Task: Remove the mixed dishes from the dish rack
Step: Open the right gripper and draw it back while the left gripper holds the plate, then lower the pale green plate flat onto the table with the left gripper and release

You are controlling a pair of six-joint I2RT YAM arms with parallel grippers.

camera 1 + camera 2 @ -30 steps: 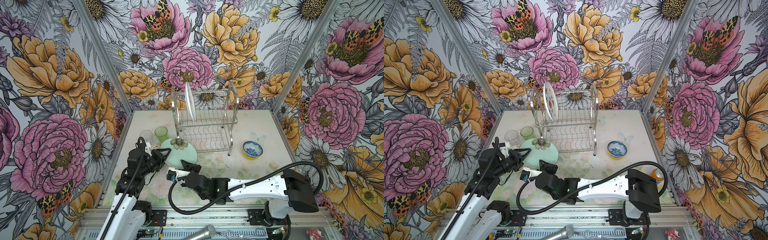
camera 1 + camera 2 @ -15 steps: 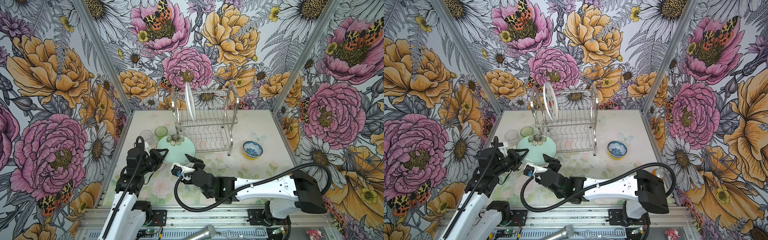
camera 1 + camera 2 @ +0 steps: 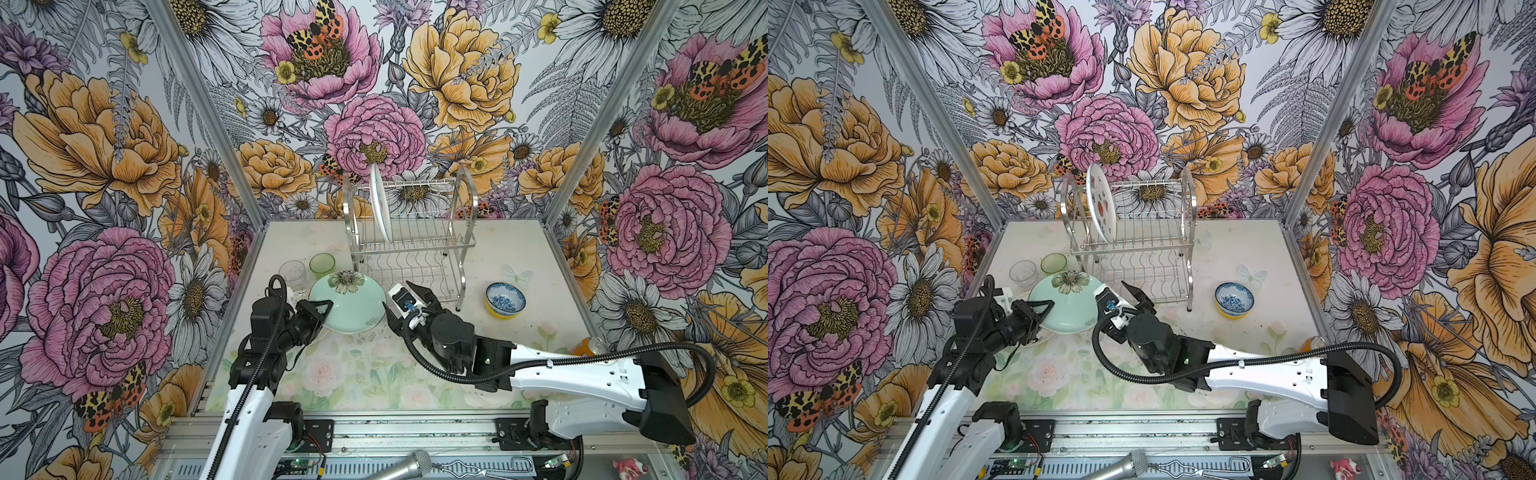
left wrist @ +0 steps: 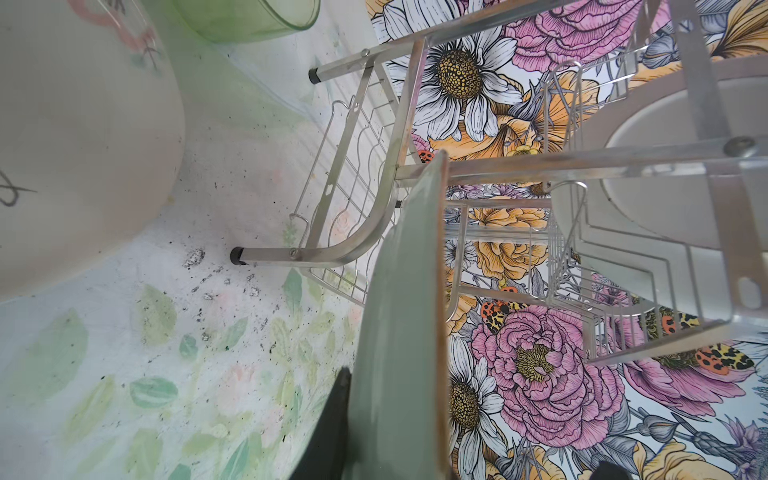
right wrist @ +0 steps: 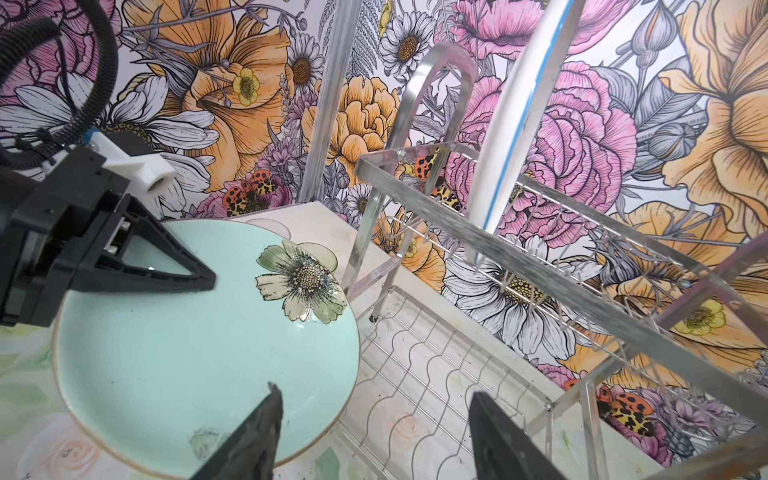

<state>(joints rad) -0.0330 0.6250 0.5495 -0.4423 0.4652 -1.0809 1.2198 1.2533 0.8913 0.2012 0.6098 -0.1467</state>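
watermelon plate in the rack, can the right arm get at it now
Probably yes: the right gripper is open and empty in front of the dish rack, the watermelon plate stands alone in its upper tier, and the left gripper holds the green plate clear of it.

Inspection finding: no legible text, label, brand, number or sign on any item in any view. The cream plate (image 4: 83, 145) carries dark looping strokes and faint pink marks near its rim; they cannot be read as writing
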